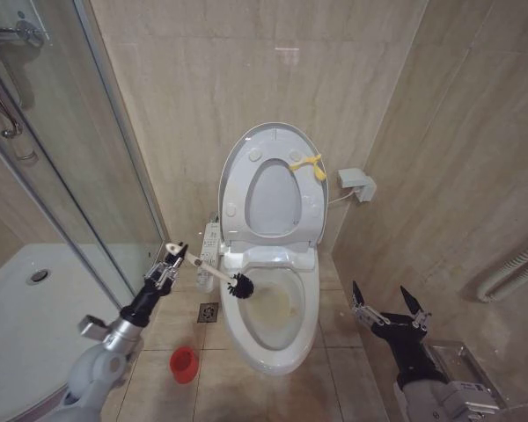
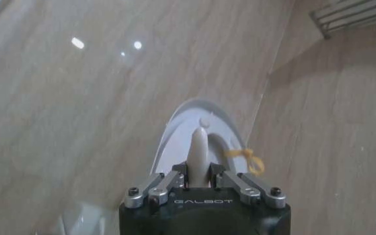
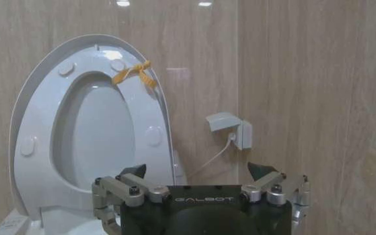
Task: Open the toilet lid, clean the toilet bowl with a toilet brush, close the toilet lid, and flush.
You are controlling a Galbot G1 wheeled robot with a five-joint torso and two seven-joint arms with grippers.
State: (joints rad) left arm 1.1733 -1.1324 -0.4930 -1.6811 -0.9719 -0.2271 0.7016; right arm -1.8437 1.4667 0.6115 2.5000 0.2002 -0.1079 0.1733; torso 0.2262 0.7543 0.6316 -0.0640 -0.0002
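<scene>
Lid: the toilet lid [image 1: 266, 180] stands raised against the back wall with the seat ring up too, its yellow loop tag [image 1: 311, 164] near the top edge.
Bowl: the toilet bowl [image 1: 272, 309] lies open, yellowish stain across its inside; I can't tell how much water sits in it.
Brush: the toilet brush [image 1: 218, 275] slants down from the left, its dark bristle head at the bowl's left rim, not yet down inside.
Left gripper: the left gripper [image 1: 173, 261] is clamped narrow on the cream end of the handle, just left of the bowl.
Right gripper: the right gripper [image 1: 389, 309] hangs idle to the right of the bowl, jaws spread wide, holding nothing.
Holder: the red holder cup [image 1: 184, 364] stands on the floor tiles by the bowl's front left, nothing in it.
Risk: the grip sits at the very tip, so I'd guess scrubbing pressure could twist the handle loose.
Risk two: the head could catch the rim and flick dirty water onto the tiles.
</scene>
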